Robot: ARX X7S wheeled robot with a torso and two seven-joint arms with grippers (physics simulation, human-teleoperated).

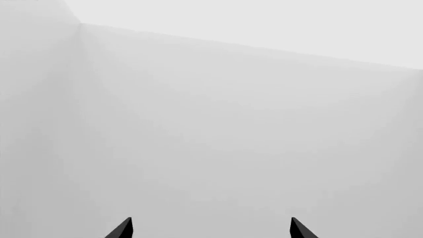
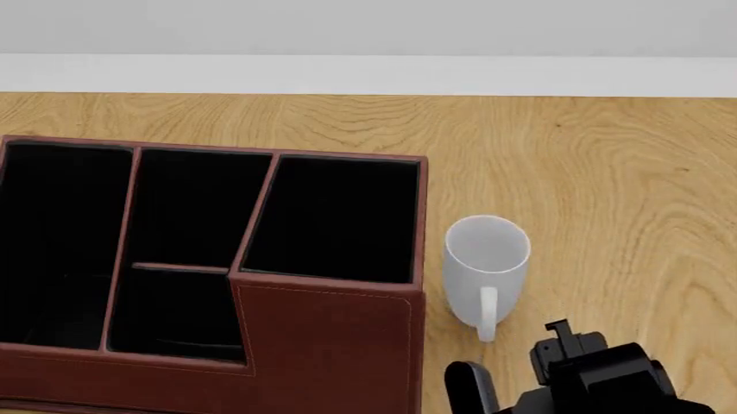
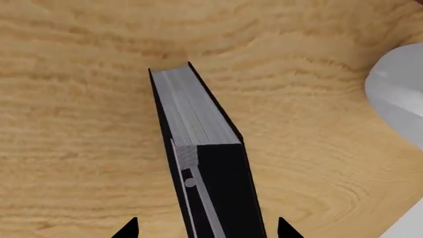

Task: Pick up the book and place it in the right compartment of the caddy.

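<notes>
Standing upright on grained wood, black hardcover book [image 3: 198,129] between spread right end effector [image 3: 206,229] tips, untouched.

I see a reddish-brown caddy [image 2: 328,345] with black lining, a plain white mug [image 2: 485,259], and a light oak-grain table [image 2: 622,172]. Beneath my black right gripper [image 3: 206,229], the book [image 3: 198,144] shows black covers and grey-white pages.

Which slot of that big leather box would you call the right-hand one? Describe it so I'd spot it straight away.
Find the reddish-brown box on the wooden table. Go to its end nearest the white mug. The right compartment is the large black-lined section there; its front wall rises higher than the wall before the narrower sections beside it.
</notes>
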